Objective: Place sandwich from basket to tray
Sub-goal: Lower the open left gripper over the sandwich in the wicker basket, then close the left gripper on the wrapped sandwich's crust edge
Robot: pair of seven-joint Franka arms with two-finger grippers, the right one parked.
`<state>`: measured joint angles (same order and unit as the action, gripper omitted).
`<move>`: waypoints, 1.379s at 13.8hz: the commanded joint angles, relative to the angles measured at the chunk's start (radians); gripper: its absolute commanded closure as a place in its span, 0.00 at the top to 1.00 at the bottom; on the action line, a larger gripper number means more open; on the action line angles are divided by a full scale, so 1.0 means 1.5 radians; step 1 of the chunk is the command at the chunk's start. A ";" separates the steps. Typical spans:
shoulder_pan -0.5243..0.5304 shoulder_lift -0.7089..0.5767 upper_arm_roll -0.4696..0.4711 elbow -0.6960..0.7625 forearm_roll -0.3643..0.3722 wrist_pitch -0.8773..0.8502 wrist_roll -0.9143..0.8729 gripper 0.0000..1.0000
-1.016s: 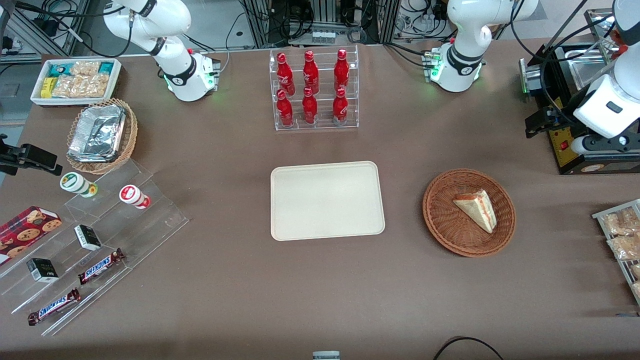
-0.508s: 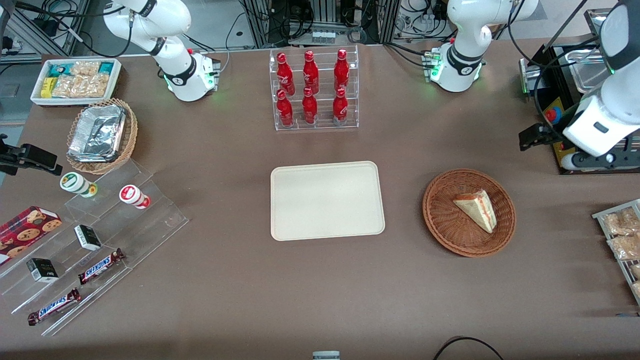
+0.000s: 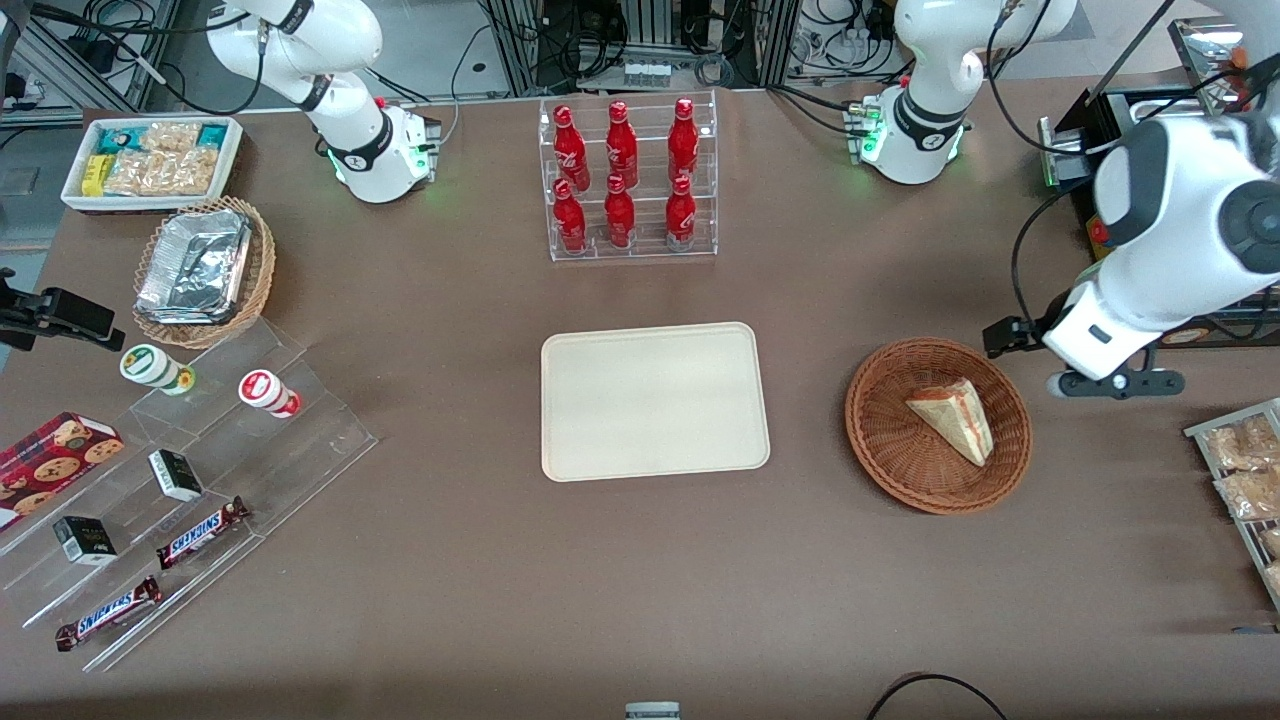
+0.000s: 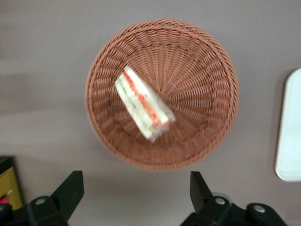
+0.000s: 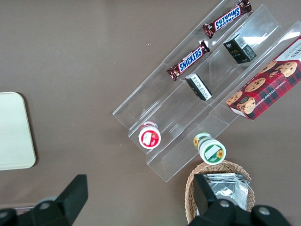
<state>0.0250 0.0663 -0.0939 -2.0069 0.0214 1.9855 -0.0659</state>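
Now | pincer (image 4: 134, 188) spread above table | sandwich (image 3: 953, 417) unobstructed in basket (image 3: 885, 445)

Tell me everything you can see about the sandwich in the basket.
The sandwich is a small triangular wedge of pale tan bread with red and green filling stripes along its cut edge. It lies in the reddish-brown wicker basket, resting on the weave. Nothing grips it: the open pincer hovers above, near the basket's rim.
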 commanded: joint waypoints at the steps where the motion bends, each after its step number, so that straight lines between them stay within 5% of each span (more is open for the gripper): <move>1: 0.004 -0.008 -0.005 -0.077 0.007 0.108 -0.009 1.00; 14: 0.000 0.013 -0.007 -0.142 -0.001 0.256 -0.545 1.00; 19: -0.001 0.057 -0.007 -0.141 0.007 0.272 -0.563 1.00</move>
<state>0.0241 0.1342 -0.1003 -2.2157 0.0196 2.3695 -0.8806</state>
